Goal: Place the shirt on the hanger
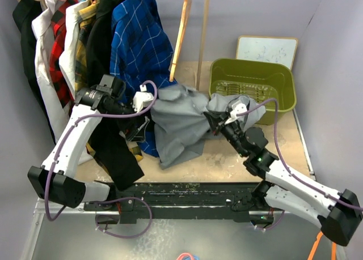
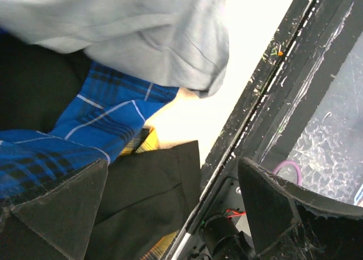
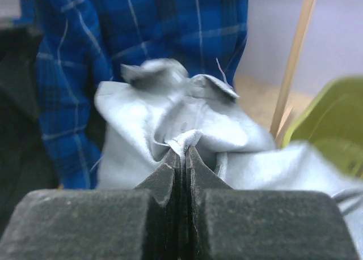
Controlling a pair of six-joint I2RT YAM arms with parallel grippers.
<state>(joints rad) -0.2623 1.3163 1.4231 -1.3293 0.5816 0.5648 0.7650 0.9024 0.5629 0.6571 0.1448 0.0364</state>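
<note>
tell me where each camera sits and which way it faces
Top external: above and behind the bases, looking down at the table, grey shirt and hung clothes; left arm and right arm show.
Left wrist: looks down past the open left jaws at the grey shirt's edge and a blue check shirt.
Right wrist: level, facing the hung clothes; the right jaws shut on a shirt fold.
All three share both shirts.
</note>
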